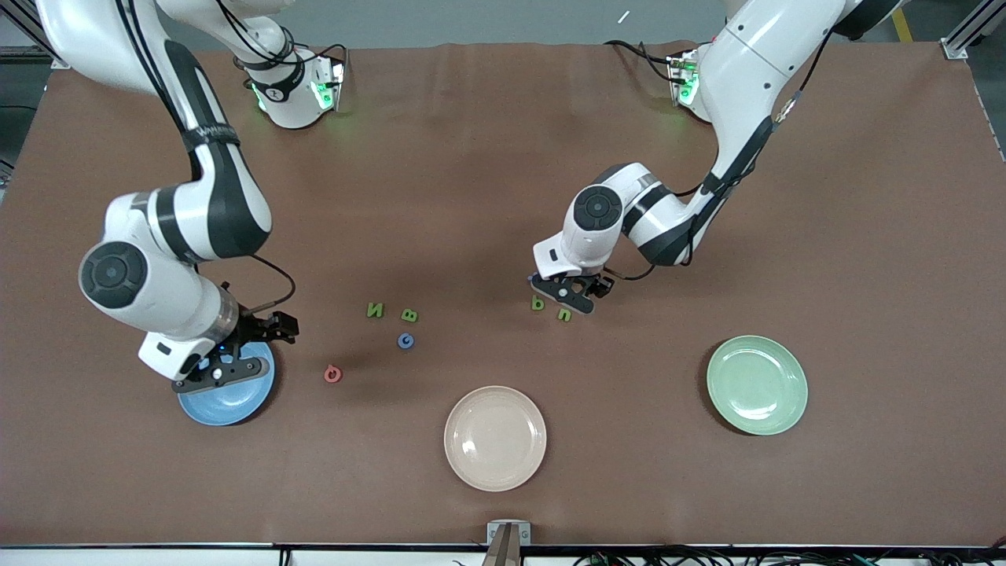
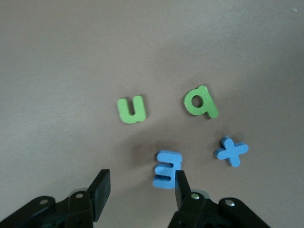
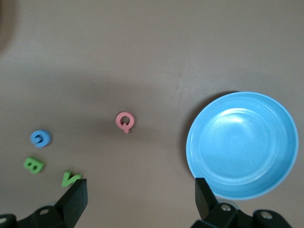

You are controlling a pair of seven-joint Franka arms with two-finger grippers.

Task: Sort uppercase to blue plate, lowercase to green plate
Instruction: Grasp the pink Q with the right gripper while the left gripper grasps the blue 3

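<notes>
Presently, step in hand: sorting is judged barely begun, since no letter is seen on either plate.
Left pincer [image 2: 140, 190]: it is partly open and empty, low over the table [image 1: 487, 157], among the lowercase letters.
Blue e-like piece [image 2: 167, 169]: it is found just inside one finger of the left pincer; the blue x [image 2: 231, 151] lies beside that finger on its outer side.
Green u [image 2: 131, 109] and green p-like letter [image 2: 201, 102]: both are seen a little ahead of the open fingers, flat on the table.
Next move, judged: the left pincer would need to be centred on the e-like piece, lowered and closed, then carried to the green plate [image 1: 757, 384].
Right pincer [image 3: 140, 202]: it is spread wide with nothing held, over the rim of the blue plate [image 3: 240, 142].
Pink Q [image 3: 125, 121]: it lies near, ahead of the right pincer.
Blue G [image 3: 41, 138], green B [image 3: 33, 165], green N [image 3: 70, 178]: these are grouped past one finger, well apart from the blue plate.
Look of the letters: small, flat, matte foam, far smaller than the glossy rimmed plates.
Cream plate [image 1: 495, 438]: it is left unused between the two.
</notes>
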